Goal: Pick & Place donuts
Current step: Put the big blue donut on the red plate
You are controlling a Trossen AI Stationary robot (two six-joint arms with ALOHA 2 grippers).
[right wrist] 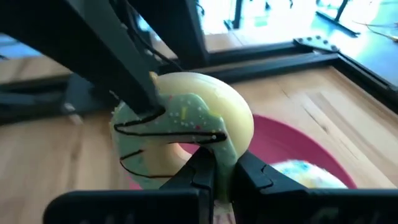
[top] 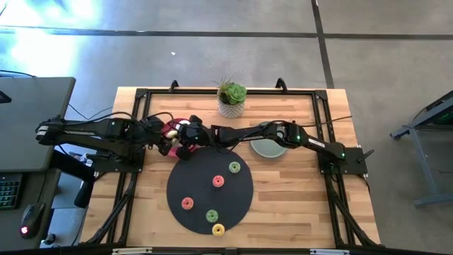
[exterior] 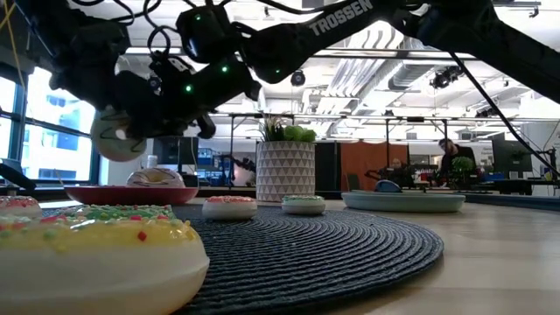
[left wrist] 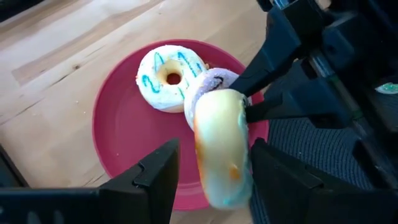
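A green-frosted donut [right wrist: 186, 118] stands on edge in the air above the red plate [left wrist: 124, 130]. My right gripper [right wrist: 224, 163] is shut on it. My left gripper [left wrist: 214, 180] is open, with one finger on each side of that donut [left wrist: 221, 149]. A cream donut [left wrist: 169, 76] and a pale pink one [left wrist: 208, 82] lie flat on the red plate. Several mini donuts lie on the black mat [top: 198, 177], among them a green one [top: 234, 167], a red one [top: 218, 181] and a yellow one [top: 218, 229]. My right gripper pinches the donut's ring [right wrist: 233, 146] between its two fingers, one finger at the hole and one at the outer rim. The fingers reach in level from the table's right side. The donut is lifted clear, on edge. My left gripper has one finger [right wrist: 140, 99] close against the frosted face; I cannot tell whether it touches.
A potted succulent [top: 231, 99] stands at the far edge behind the plates. A sage-green plate [top: 269, 147] lies right of the red plate, under my right arm. Both arms meet above the red plate. Black frame rails border the wooden table [top: 297, 205].
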